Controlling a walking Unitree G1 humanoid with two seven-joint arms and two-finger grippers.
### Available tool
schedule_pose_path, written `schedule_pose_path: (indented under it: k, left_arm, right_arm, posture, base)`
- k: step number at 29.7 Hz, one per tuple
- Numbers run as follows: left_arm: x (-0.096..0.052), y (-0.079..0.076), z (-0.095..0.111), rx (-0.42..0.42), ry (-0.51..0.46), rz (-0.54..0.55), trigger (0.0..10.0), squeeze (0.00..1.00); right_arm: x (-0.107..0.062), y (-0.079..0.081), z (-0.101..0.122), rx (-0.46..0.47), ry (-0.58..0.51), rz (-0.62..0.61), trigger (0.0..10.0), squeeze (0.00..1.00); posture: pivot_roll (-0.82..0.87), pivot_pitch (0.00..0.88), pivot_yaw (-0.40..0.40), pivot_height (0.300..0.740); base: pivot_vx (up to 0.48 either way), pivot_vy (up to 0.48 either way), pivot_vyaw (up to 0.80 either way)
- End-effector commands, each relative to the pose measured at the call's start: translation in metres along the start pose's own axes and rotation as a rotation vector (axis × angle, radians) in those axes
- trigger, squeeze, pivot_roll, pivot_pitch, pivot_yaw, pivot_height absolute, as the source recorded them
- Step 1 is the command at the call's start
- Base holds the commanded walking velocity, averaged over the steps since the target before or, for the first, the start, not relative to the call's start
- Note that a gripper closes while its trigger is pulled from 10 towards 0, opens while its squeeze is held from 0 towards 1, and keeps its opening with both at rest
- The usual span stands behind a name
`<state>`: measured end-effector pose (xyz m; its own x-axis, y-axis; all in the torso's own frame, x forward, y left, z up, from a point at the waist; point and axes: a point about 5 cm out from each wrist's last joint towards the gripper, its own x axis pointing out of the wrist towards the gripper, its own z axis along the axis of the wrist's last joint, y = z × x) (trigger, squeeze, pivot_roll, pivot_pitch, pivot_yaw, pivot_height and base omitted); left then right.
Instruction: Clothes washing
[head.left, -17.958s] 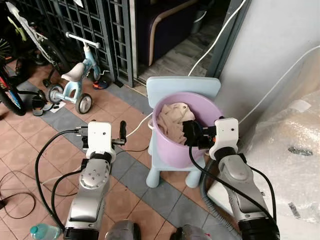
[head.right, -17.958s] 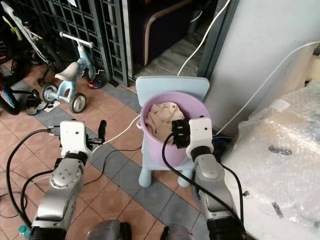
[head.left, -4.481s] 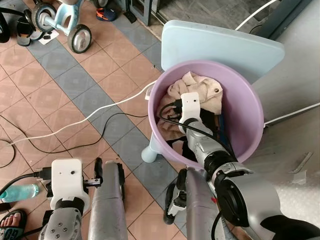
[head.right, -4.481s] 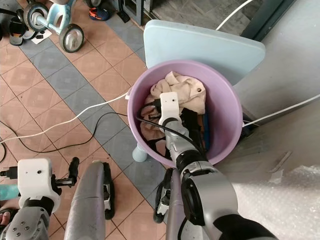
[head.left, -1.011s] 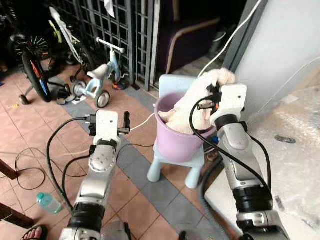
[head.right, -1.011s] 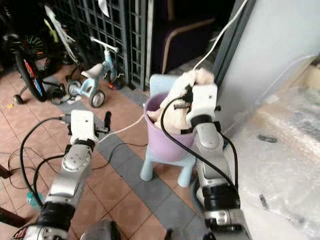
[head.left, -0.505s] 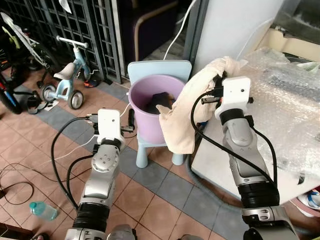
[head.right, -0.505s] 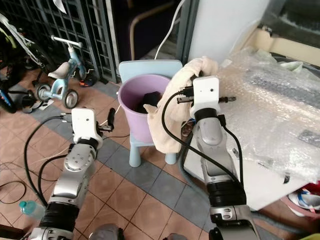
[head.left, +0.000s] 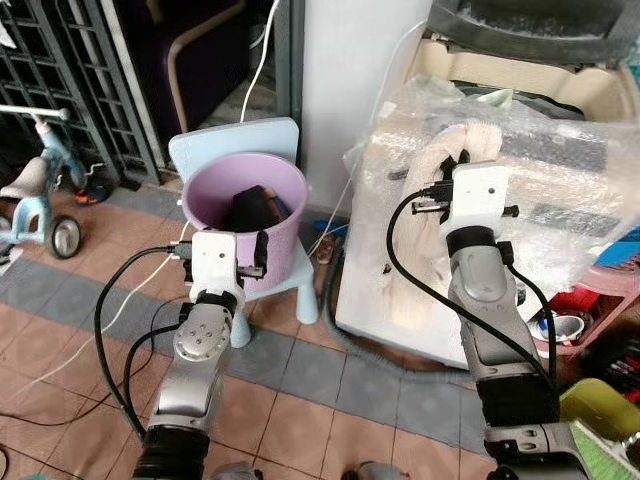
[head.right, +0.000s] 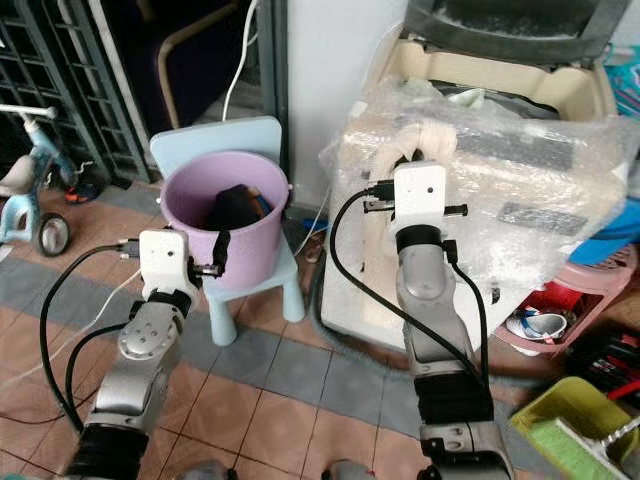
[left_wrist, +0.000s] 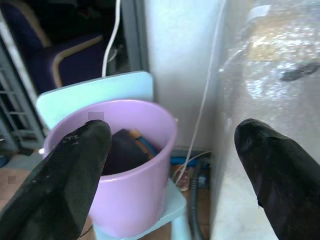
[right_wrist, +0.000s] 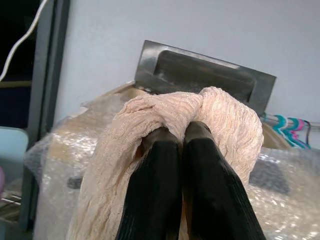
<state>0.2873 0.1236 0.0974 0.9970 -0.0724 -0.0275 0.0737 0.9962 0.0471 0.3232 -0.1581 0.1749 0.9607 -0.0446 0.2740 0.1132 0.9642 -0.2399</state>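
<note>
Where right claw pinches, towel drapes over.

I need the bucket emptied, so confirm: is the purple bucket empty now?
No, dark clothes still lie inside the purple bucket on the blue chair.

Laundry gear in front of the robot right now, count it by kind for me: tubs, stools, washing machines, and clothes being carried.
Purple plastic tub, dark clothes inside: 1
Light blue plastic stool under the tub: 1
Washing machine wrapped in clear bubble plastic: 1
Cream knitted garment, pinched in the right gripper over the machine: 1
Total: 4
</note>
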Motion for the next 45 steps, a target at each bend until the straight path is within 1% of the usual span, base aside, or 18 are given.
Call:
schedule_pose_path:
  k: [1,8,10,13,16,18,20,23,25,26,29,32,35,38,40,41,44,45]
  left_arm:
    - [0.0,-0.005,0.005,-0.002,-0.013,-0.026,10.0,0.0]
    - [0.003,-0.008,0.008,-0.008,-0.023,-0.048,10.0,0.0]
    - [0.002,-0.007,0.008,-0.011,-0.022,-0.046,10.0,0.0]
    - [0.0,-0.004,0.004,0.004,-0.011,-0.03,10.0,0.0]
    - [-0.002,0.002,-0.002,0.025,0.022,0.003,10.0,0.0]
    - [-0.002,0.003,-0.003,0.019,0.026,0.015,10.0,0.0]
    - [-0.003,0.01,-0.005,0.013,0.042,0.046,10.0,0.0]
    - [-0.005,0.016,-0.008,0.039,0.06,0.074,10.0,0.0]
    - [-0.007,0.02,-0.012,0.037,0.08,0.091,10.0,0.0]
    - [-0.007,0.02,-0.012,0.037,0.08,0.091,10.0,0.0]
    - [-0.01,0.021,-0.017,0.033,0.105,0.102,10.0,0.0]
    - [-0.01,0.02,-0.016,0.026,0.102,0.102,10.0,0.0]
    - [-0.009,0.018,-0.015,0.02,0.098,0.102,10.0,0.0]
    - [-0.008,0.017,-0.015,0.011,0.107,0.106,10.0,0.0]
    - [-0.007,0.017,-0.016,0.011,0.117,0.119,10.0,0.0]
    - [-0.007,0.017,-0.016,0.013,0.12,0.124,10.0,0.0]
    - [-0.007,0.017,-0.016,0.012,0.12,0.125,10.0,0.0]
    - [-0.007,0.016,-0.016,0.012,0.122,0.128,10.0,0.0]
  right_arm:
    - [0.003,-0.005,0.008,-0.001,-0.031,-0.033,10.0,0.0]
    - [0.004,-0.005,0.01,-0.001,-0.044,-0.022,10.0,0.0]
    - [0.004,-0.001,0.012,0.007,-0.061,0.022,10.0,0.0]
    - [0.007,0.005,0.019,-0.001,-0.109,0.121,10.0,0.0]
    - [0.014,0.002,0.023,0.004,-0.125,0.136,10.0,0.0]
    - [0.016,0.002,0.024,0.003,-0.131,0.141,10.0,0.0]
    - [0.026,-0.003,0.032,-0.006,-0.163,0.158,10.0,0.0]
    - [0.037,-0.009,0.043,-0.023,-0.207,0.173,10.0,0.0]
    - [0.046,-0.014,0.051,-0.027,-0.233,0.169,10.0,0.0]
    - [0.046,-0.014,0.051,-0.027,-0.233,0.169,10.0,0.0]
    - [0.061,-0.022,0.065,-0.041,-0.275,0.156,10.0,0.0]
    - [0.068,-0.026,0.071,-0.048,-0.29,0.16,10.0,0.0]
    - [0.078,-0.029,0.081,-0.042,-0.313,0.195,10.0,0.0]
    - [0.088,-0.022,0.094,-0.062,-0.343,0.287,10.0,0.0]
    - [0.093,-0.014,0.101,-0.074,-0.358,0.364,10.0,0.0]
    - [0.096,-0.006,0.108,-0.085,-0.379,0.42,10.0,0.0]
    - [0.096,-0.001,0.112,-0.091,-0.396,0.454,10.0,0.0]
    - [0.097,0.012,0.125,-0.092,-0.448,0.536,10.0,0.0]
  posture:
    - [-0.02,0.0,0.008,0.74]
    - [-0.03,0.0,0.013,0.74]
    - [-0.03,0.0,0.014,0.74]
    - [-0.02,0.0,0.017,0.74]
    - [-0.02,0.0,0.017,0.74]
    - [-0.02,0.0,0.017,0.74]
    - [-0.02,0.0,0.016,0.74]
    - [-0.02,0.0,0.015,0.74]
    - [-0.02,0.0,0.014,0.74]
    - [-0.02,0.0,0.014,0.74]
    - [-0.01,0.0,0.011,0.74]
    - [0.0,0.0,0.008,0.74]
    - [0.0,0.0,0.007,0.74]
    - [0.0,0.0,0.007,0.74]
    - [-0.01,0.0,0.005,0.74]
    - [-0.01,0.0,0.005,0.74]
    - [-0.01,0.0,0.005,0.74]
    - [0.0,0.0,-0.003,0.74]
  base:
    - [0.274,0.0,-0.8]
    - [0.323,0.0,-0.8]
    - [0.315,0.0,-0.8]
    - [0.436,0.0,0.0]
    - [0.47,0.0,0.0]
    - [0.471,0.0,0.0]
    - [0.469,0.0,0.0]
    - [0.469,0.0,0.0]
    - [0.471,0.0,0.0]
    - [0.469,0.0,0.0]
    - [0.47,0.0,0.0]
    - [0.472,0.0,0.0]
    - [0.472,0.0,0.0]
    - [0.466,0.0,0.0]
    - [0.341,0.337,0.0]
    - [0.247,0.412,0.0]
    - [0.082,0.43,0.0]
    - [0.0,0.27,0.0]
